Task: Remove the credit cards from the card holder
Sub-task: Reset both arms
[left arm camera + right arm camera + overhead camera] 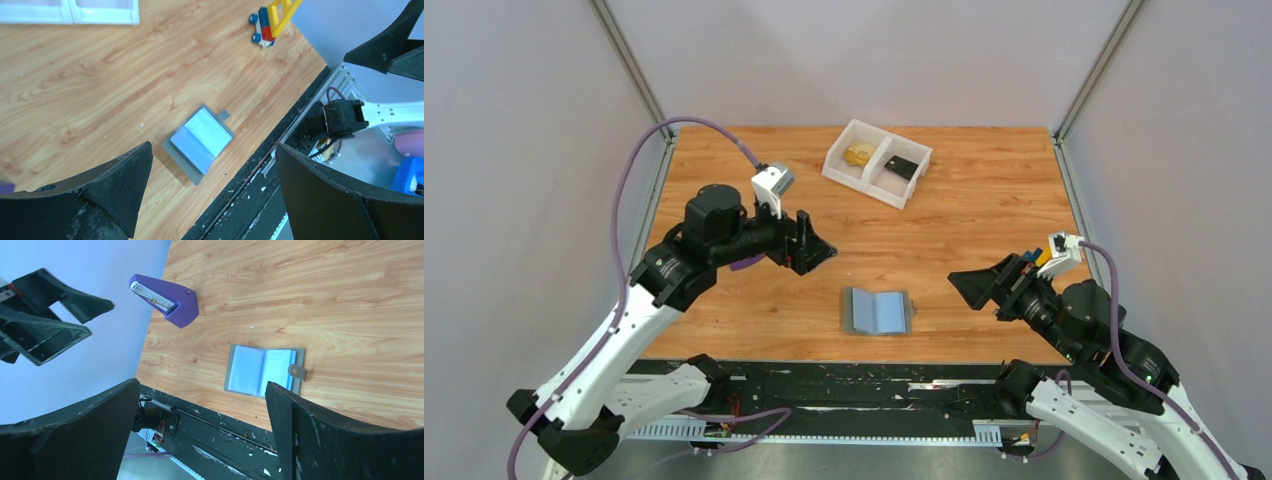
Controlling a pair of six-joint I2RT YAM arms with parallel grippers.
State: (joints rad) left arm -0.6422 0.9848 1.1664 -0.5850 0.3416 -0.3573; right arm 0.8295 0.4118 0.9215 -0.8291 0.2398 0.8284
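**Holder open, cards in tray**

The left gripper [809, 245] and right gripper [979, 287] hover with fingers spread, holding nothing. Between and below them lies the card holder [877, 311], flat open, its sleeves seemingly bare. Beyond the left gripper, gold cards [858, 154] sit in the tray [864, 189], on that gripper's side, so the job looks finished.
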